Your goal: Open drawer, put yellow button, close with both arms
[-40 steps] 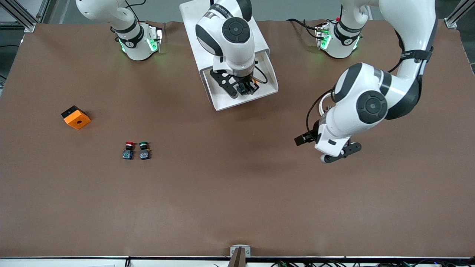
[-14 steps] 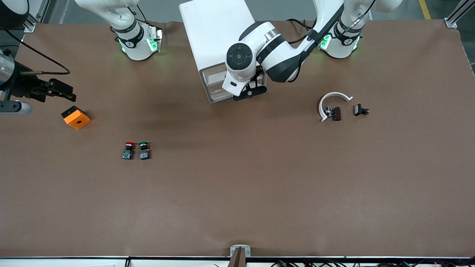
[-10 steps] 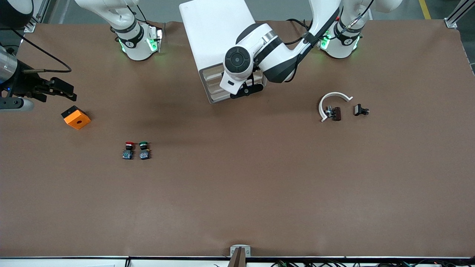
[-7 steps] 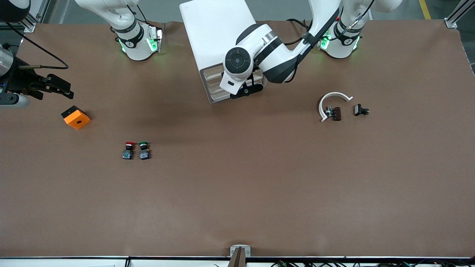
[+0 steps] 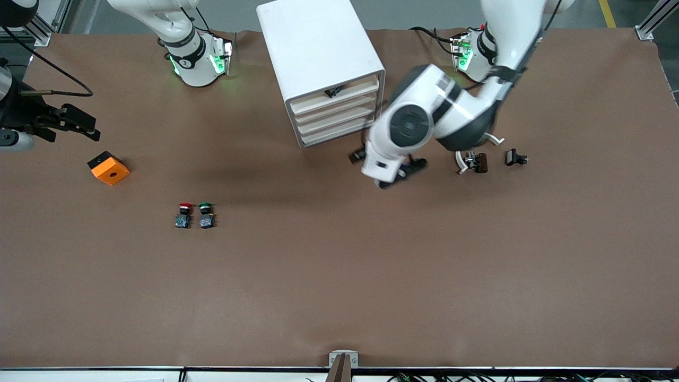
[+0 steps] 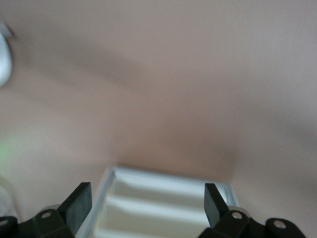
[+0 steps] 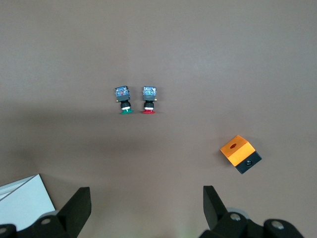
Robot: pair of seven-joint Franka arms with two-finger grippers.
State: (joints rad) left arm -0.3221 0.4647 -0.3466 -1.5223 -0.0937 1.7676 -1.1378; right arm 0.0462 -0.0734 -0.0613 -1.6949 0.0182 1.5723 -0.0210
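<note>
- Black fingers of the left gripper (image 5: pixel 395 172) stand spread with nothing between them, as the left wrist view shows (image 6: pixel 79 203); it hangs over bare brown table (image 5: pixel 339 276) just beside the white cabinet (image 5: pixel 318 48), off the corner toward the left arm's end.
- Black fingers of the right gripper (image 5: pixel 74 124) are spread too and hold nothing; it hangs at the table's edge on the right arm's end, over the spot next to the orange box (image 5: pixel 109 168).
- Cream front of the drawer (image 5: pixel 335 96), the uppermost of four, sits flush with the three below it; a small dark handle shows at its middle.
- Yellow button: not visible in any view.
- Red-capped button (image 5: pixel 183 215) and green-capped button (image 5: pixel 206 215) stand side by side, just apart, nearer the front camera than the orange box.
- White curved piece (image 5: pixel 494 139) and two small dark parts (image 5: pixel 477 162) lie near the left arm's elbow.
- Wide bare table lies between the buttons and the front edge.
</note>
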